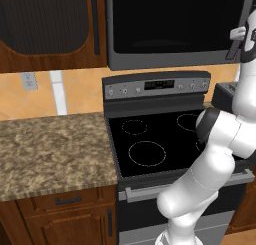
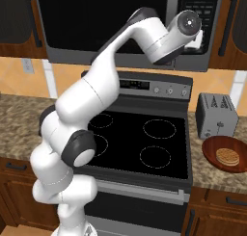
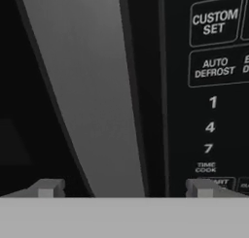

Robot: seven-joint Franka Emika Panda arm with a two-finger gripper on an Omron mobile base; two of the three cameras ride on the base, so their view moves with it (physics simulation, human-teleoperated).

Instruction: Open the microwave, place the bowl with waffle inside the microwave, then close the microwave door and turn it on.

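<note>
The microwave [image 1: 170, 24] hangs above the stove with its dark glass door [image 2: 96, 18] shut. My gripper [image 3: 125, 188] is open and pressed up close to the door's right edge. The long grey bar handle [image 3: 92, 96] runs between my two fingertips [image 3: 46, 187], which stand apart on either side of it. Right of the handle is the button panel [image 3: 214, 72]. In the base views my hand [image 2: 193, 37] sits at the handle [image 1: 235, 44]. The reddish-brown bowl with the waffle [image 2: 226, 155] rests on the counter right of the stove, in front of the toaster.
A black glass-top stove [image 1: 155, 139] lies under the microwave, directly below my arm. A grey toaster [image 2: 217, 114] stands on the right counter. Granite counter [image 1: 50, 149] stretches to the left, and a dark-paned wooden cabinet door [image 1: 45, 24] hangs left of the microwave.
</note>
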